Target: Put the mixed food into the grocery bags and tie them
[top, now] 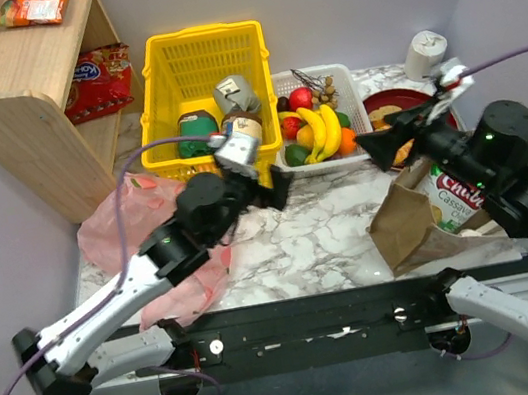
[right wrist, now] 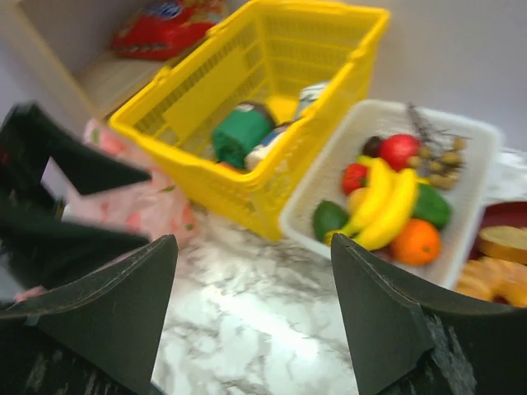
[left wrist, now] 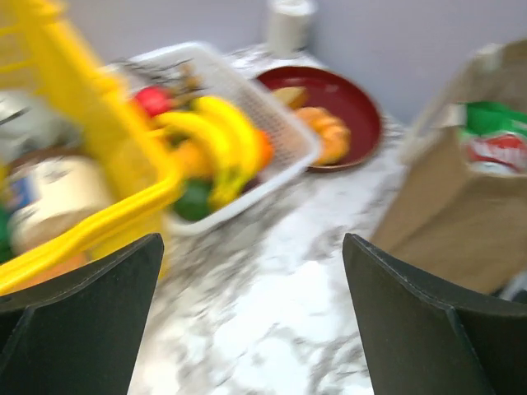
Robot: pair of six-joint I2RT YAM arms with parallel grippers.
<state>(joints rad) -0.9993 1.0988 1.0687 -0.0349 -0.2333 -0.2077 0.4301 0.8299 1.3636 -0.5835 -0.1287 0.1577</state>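
**Bananas sit at 10 o'clock of the right fingers, closer to the right arm**

Bananas (top: pixel 320 132) lie in the white basket (top: pixel 346 76) at the far side of the table, just beside the yellow basket (top: pixel 206 60). The small orange fruit (top: pixel 348 140) touches them on the 4 o'clock side. Neither is bagged yet. The green crisp packet (top: pixel 451 194) is already inside the brown paper bag (top: pixel 406 229), near right. The pink plastic bag (top: pixel 112 228) lies slumped at near left, under the left arm.

Top view: the right gripper (top: pixel 377 143) points toward 9 o'clock, with the bananas just beyond its tips at about 10 o'clock. The left gripper (top: pixel 282 186) has them at about 1 o'clock, a bit further off. My read is that the right arm is nearer.

Long axis: in the top view the bunch runs roughly 12 to 6, curved. In the right wrist view the bananas (right wrist: pixel 383 202) run 1 to 7 and sit at 1 o'clock from the right gripper (right wrist: pixel 247 321), orange fruit (right wrist: pixel 414 241) beside them. A grab likely needs the jaws set across that axis.

Fingers: both grippers spread wide, nothing between the jaws on either side. The left wrist view is blurred, but the gap at the left gripper (left wrist: pixel 251 321) shows only bare marble.

Risk guess: neighbouring fruit crowds the bunch, so the fingertips may snag it.
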